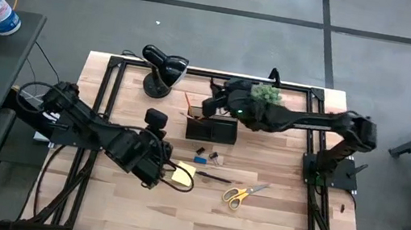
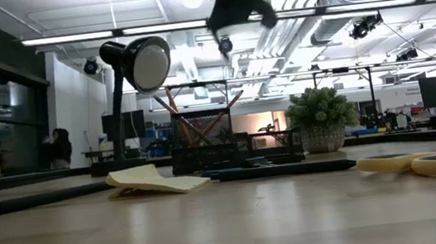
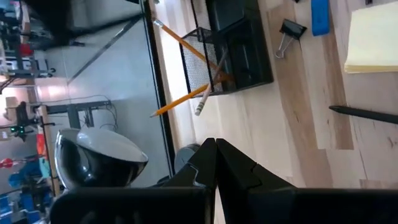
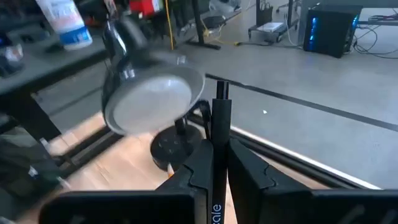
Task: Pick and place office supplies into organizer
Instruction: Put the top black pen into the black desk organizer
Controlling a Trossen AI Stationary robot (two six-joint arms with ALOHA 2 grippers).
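Right hand (image 4: 216, 163) is up over the organizer (image 1: 211, 129) near the counter's (image 1: 271, 223) far edge, fingers pinched nearly shut on a black pen (image 4: 221, 127) held upright between them; the wrist view looks past the pen to the lamp (image 4: 152, 99). Left hand (image 3: 216, 163) is raised well above the counter near its middle, toward the left side, fingers closed tight together and holding nothing. Organizer stands just inside the far edge, lamp (image 1: 163, 68) beside it toward the far left corner, plant (image 1: 266, 94) under the right arm. Orange pencils (image 3: 186, 99) lean out of the mesh cup section (image 3: 202, 59), crossing one another. On the counter in front of the organizer: yellow pad (image 1: 183, 174) just beside the left hand, blue block (image 1: 199, 160), black clip (image 3: 287, 34) near the block, a dark pen (image 1: 212, 176) lying flat beside the pad, and scissors (image 1: 241, 194) toward the right, apart from the rest. In the low view the pad (image 2: 157, 179) lies with its top sheets curled, the scissors (image 2: 423, 163) flat at the right.
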